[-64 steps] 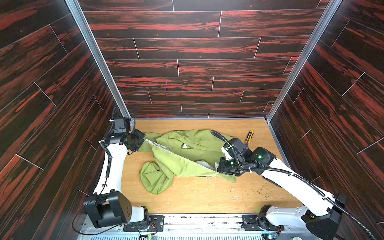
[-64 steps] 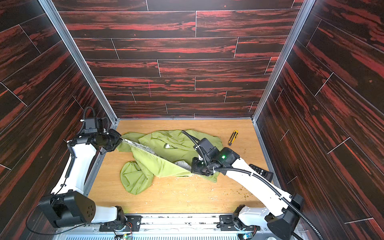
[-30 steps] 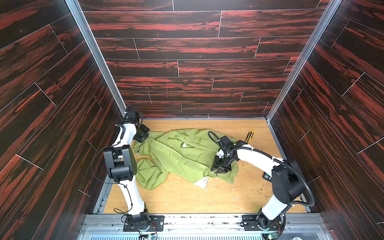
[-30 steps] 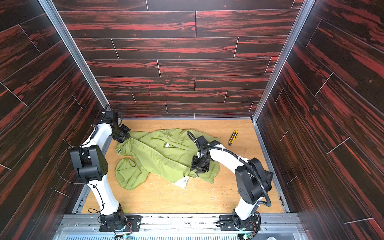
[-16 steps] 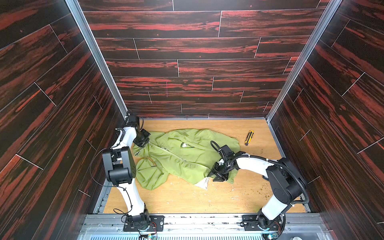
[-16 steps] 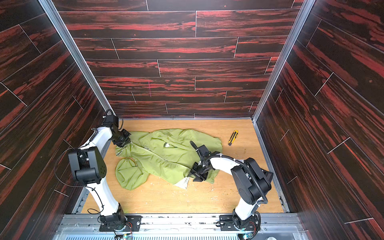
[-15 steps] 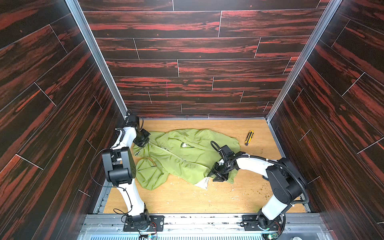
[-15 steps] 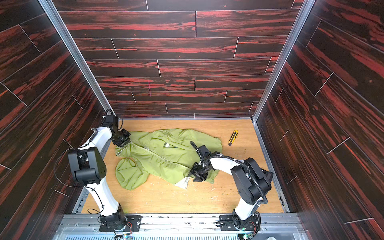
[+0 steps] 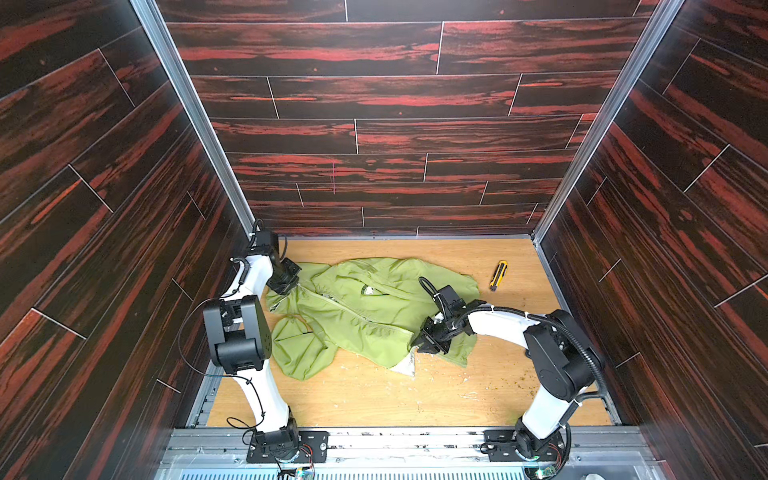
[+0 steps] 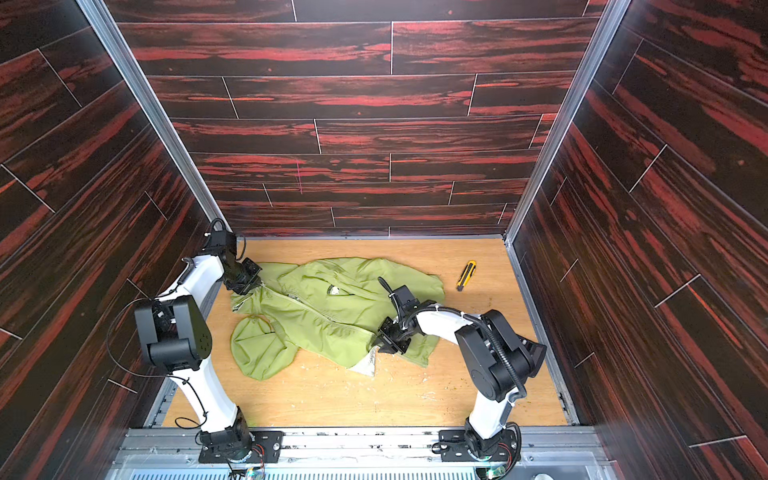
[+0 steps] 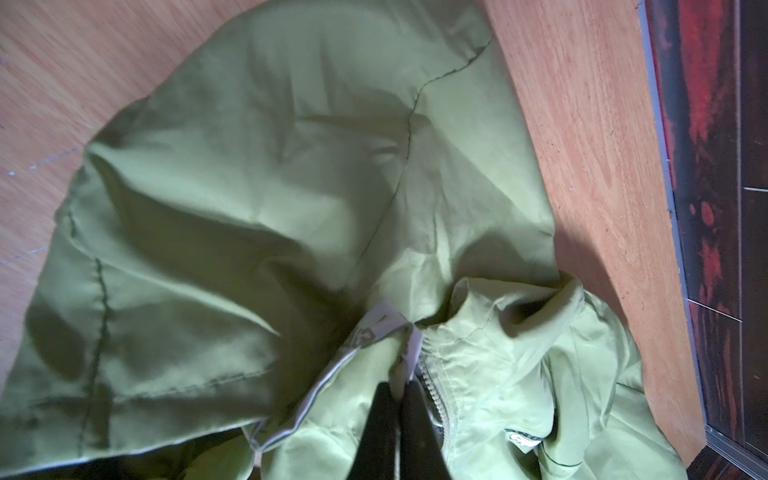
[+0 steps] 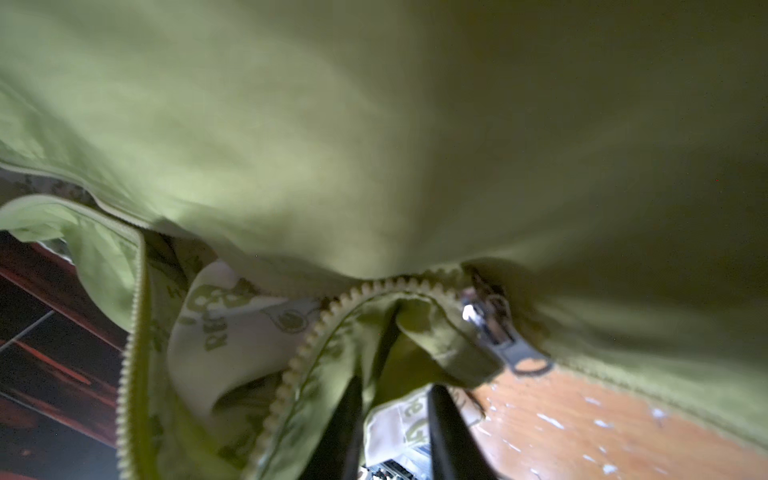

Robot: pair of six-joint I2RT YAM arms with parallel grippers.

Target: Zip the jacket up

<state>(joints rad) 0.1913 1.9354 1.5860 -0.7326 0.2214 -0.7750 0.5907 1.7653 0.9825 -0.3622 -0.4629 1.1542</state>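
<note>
Dark, red-streaked wood panels wall in the pale table on three sides. Two seconds ago the green jacket hung bunched and taut between the arms. Now it has been let down and lies spread far flatter across the middle of the table, hood toward the left and hem toward the right, with a white corner of lining poking out at the hem. We take that as a reset: the front is laid out straight so the zip can be run along it.

Both arms have reached down lower since then. The left claw has carried its end to the far left corner and is pressed together on the jacket's top edge, beside the upper zipper teeth. The right claw has dropped to the hem. In the wrist view its fingers stand slightly apart astride a fold of hem, and we cannot tell whether they bite yet.

The zip pull sits low, just beside that fold, with the teeth parted beyond it. So we judge that nearly all the zipping remains.

We see no containers. The only other loose things are a yellow knife, well apart at the far right, and a black object at the right edge, partly behind the right arm.
</note>
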